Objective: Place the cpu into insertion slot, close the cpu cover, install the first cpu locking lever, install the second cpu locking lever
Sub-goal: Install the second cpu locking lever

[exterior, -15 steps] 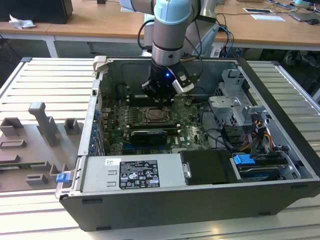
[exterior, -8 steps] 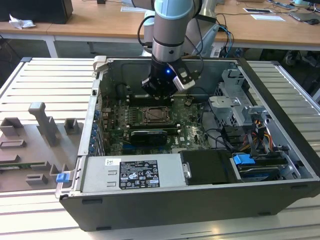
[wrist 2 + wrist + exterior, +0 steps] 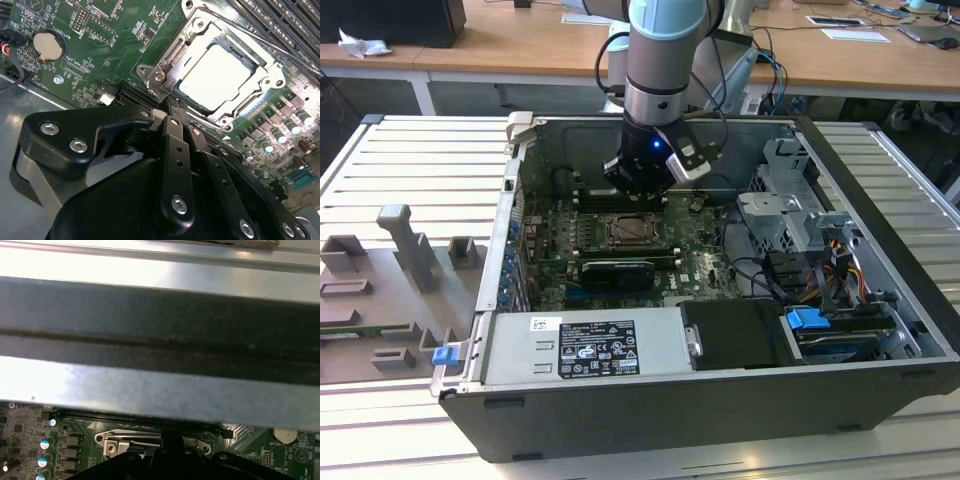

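Second wrist view, upper right: cpu (image 3: 215,75) seated in slot, cover (image 3: 197,35) closed over it. Levers' state unclear. Fingers (image 3: 172,107) pressed together, empty, tips at cover's edge.

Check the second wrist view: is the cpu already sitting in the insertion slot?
Yes, the pale cpu lies flat in the insertion slot, framed by the silvery cpu cover.

Cpu (image 3: 215,75): pale, smooth, glossy face. Cpu cover (image 3: 176,50): bright polished metal. Gripper (image 3: 172,107): matt black, steel screws. Motherboard (image 3: 90,45): green, semi-gloss.
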### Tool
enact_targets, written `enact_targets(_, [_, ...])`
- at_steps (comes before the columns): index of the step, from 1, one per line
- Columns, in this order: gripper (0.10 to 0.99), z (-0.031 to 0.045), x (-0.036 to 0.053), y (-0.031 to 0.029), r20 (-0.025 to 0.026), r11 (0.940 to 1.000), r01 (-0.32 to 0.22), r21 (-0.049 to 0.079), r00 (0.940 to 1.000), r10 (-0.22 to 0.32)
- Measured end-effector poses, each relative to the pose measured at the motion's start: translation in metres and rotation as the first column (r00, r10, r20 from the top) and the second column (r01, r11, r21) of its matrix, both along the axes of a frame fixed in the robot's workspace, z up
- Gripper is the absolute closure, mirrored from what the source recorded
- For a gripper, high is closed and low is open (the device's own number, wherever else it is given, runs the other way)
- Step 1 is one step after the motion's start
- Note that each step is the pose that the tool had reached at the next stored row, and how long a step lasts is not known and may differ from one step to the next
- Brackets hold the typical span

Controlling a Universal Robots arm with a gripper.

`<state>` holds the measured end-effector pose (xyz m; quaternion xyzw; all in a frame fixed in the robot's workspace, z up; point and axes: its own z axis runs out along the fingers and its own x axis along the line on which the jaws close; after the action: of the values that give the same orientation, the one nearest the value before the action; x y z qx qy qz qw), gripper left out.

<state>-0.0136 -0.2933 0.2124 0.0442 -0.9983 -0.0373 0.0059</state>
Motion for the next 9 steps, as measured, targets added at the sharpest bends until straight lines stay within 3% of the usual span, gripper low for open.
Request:
enact_targets(3, [0.98, 0.0, 0.0, -0.0051, 0.0001, 1.0, 0.0, 0.0, 1.0, 0.0])
enact_targets(9, [0.98, 0.0008, 0.0, -0.0081, 0.0, 1.0, 0.0, 0.0, 1.0, 0.0])
